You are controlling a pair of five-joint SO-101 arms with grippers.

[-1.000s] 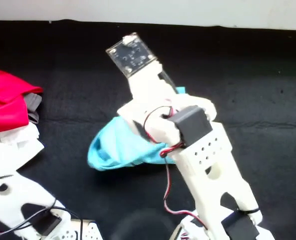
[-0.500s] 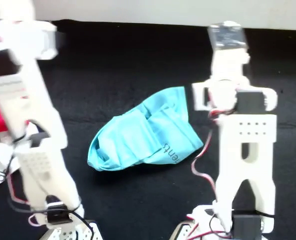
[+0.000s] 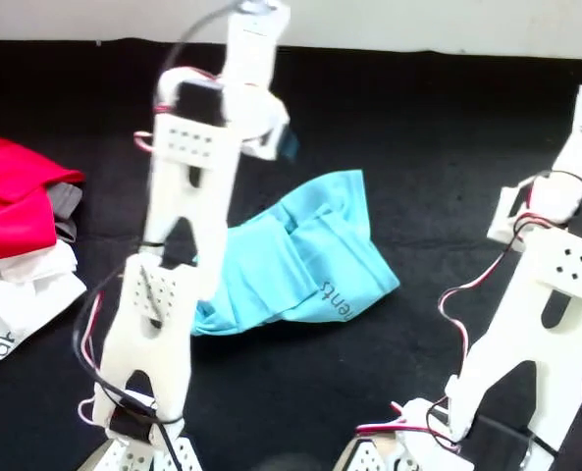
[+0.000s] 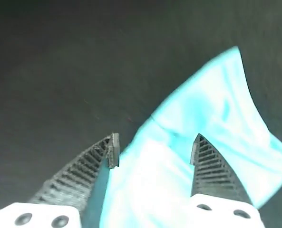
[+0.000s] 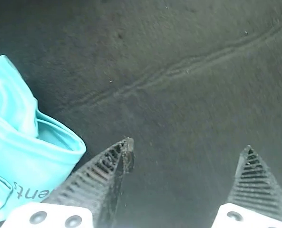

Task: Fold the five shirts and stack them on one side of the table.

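Now we see the blue shirt point(image 3: 300, 260) lying crumpled near the middle of the table point(image 3: 467, 147), while a red shirt point(image 3: 11, 206) and a white shirt point(image 3: 26, 285) are piled at its left edge. The left gripper point(image 4: 156, 142) hangs over the blue shirt with fingers spread. The right gripper point(image 5: 187, 145), also spread, is over the table just beside that shirt.
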